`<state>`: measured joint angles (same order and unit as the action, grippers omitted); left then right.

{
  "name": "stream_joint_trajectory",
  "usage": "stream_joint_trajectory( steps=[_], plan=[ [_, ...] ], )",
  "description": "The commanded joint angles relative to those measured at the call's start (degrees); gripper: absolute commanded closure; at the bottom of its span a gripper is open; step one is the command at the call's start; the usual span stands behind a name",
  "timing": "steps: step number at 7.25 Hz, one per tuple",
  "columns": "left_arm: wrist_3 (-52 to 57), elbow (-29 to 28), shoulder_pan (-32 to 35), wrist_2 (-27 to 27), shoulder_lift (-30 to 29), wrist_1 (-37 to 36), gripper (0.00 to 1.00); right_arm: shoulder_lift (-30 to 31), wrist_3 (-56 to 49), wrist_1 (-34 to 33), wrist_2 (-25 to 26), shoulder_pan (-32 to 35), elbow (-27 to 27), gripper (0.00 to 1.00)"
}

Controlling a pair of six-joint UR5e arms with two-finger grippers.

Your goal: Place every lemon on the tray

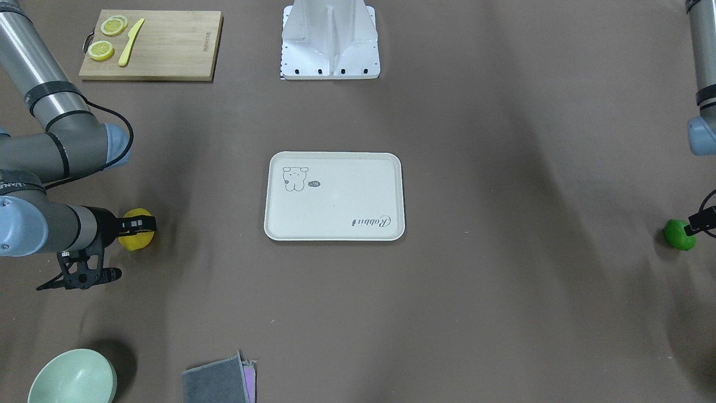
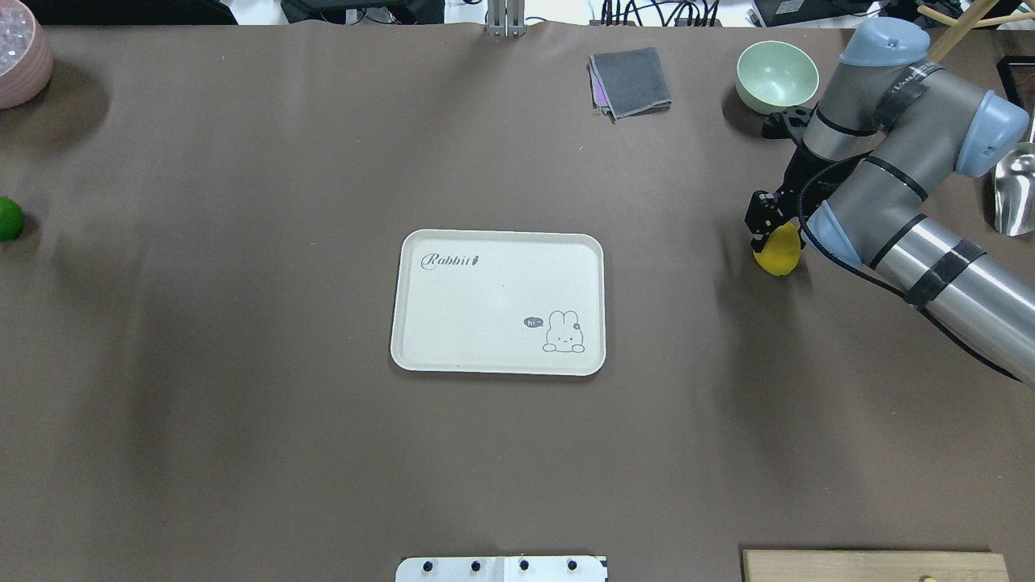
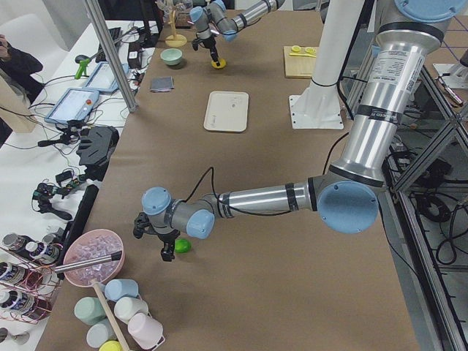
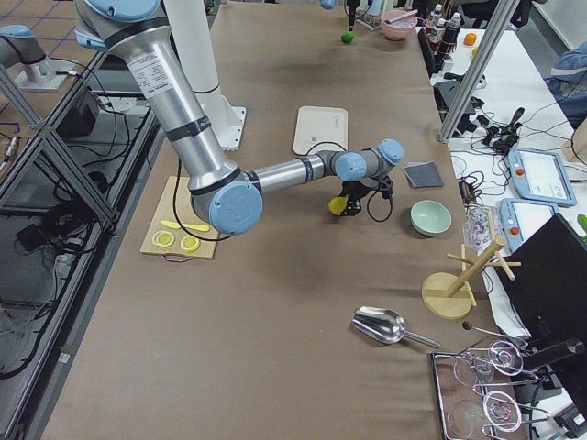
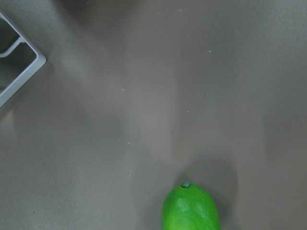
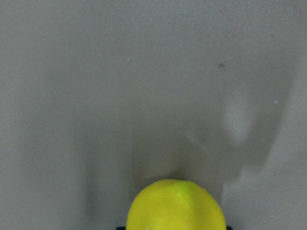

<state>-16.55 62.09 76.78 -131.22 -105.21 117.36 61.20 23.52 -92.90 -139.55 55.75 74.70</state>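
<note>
The cream tray (image 1: 335, 224) lies at the table's middle with nothing on it; it also shows in the overhead view (image 2: 497, 356). The yellow lemon (image 1: 136, 239) sits at the robot's right side, and my right gripper (image 1: 138, 225) is closing on it, with black finger parts at both its sides in the right wrist view (image 6: 176, 206). The green lemon (image 1: 679, 235) rests on the table at the far left end (image 2: 8, 218). My left gripper (image 1: 702, 220) hangs just beside and above it. I cannot tell whether it is open or shut.
A wooden cutting board (image 1: 168, 50) with lemon slices (image 1: 101, 50) and a yellow knife (image 1: 130, 42) lies near the robot's base. A pale green bowl (image 2: 776, 77) and a folded grey cloth (image 2: 632, 81) sit at the far edge. A pink bowl (image 2: 20, 52) stands far left.
</note>
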Motion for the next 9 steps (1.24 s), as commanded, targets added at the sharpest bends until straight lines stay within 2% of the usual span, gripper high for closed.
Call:
stream_joint_trajectory(
  steps=[1,3,4,6,8,9],
  plan=[
    [-0.2,-0.5,-0.8,0.0,0.0,1.0,0.05,-0.7,0.6,0.0,-2.7,1.3,0.4,0.84],
    [-0.7,-1.2,-2.0,0.0,0.0,2.7,0.05,-3.7,4.7,0.0,-8.4,2.5,1.0,0.83],
    [-0.9,-1.8,-2.2,0.0,0.0,3.6,0.06,-5.7,9.2,0.0,-10.3,0.7,1.3,0.83],
    [-1.2,-2.8,-2.9,0.1,0.0,5.2,0.07,-10.1,13.9,0.0,-10.3,-2.5,1.6,0.81],
    [-1.2,-3.3,-4.1,0.2,0.0,6.5,0.07,-13.6,13.8,0.1,-9.9,-6.4,0.4,0.82],
    [-1.3,-3.4,-4.1,0.2,0.0,6.5,0.15,-14.7,13.7,0.1,-9.6,-8.0,-0.5,0.81]
  ],
)
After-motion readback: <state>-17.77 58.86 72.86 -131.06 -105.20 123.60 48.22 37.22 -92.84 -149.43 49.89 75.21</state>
